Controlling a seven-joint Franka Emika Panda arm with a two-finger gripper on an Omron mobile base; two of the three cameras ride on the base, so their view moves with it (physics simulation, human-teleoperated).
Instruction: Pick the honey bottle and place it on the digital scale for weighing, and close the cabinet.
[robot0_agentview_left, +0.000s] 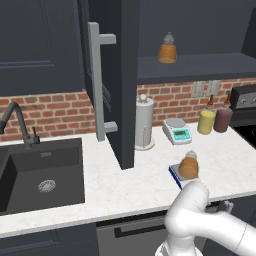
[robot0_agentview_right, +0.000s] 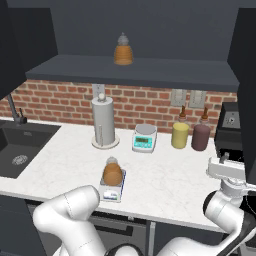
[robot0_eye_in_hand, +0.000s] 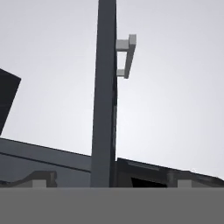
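Ahead of me a white marble counter runs under a red brick backsplash. A dark sink with a black faucet sits at my left; grey wall outlets show on the brick.

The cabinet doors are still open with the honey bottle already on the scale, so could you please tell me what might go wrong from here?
1. The left cabinet door juts out over the counter beside the paper towel holder; a careless swing might clip it.
2. The honey bottle sits on the small digital scale near the counter edge, right above the arm's elbow; a wide arm move could knock it off.
3. The gripper sits close to the right door, so contact there looks possible.
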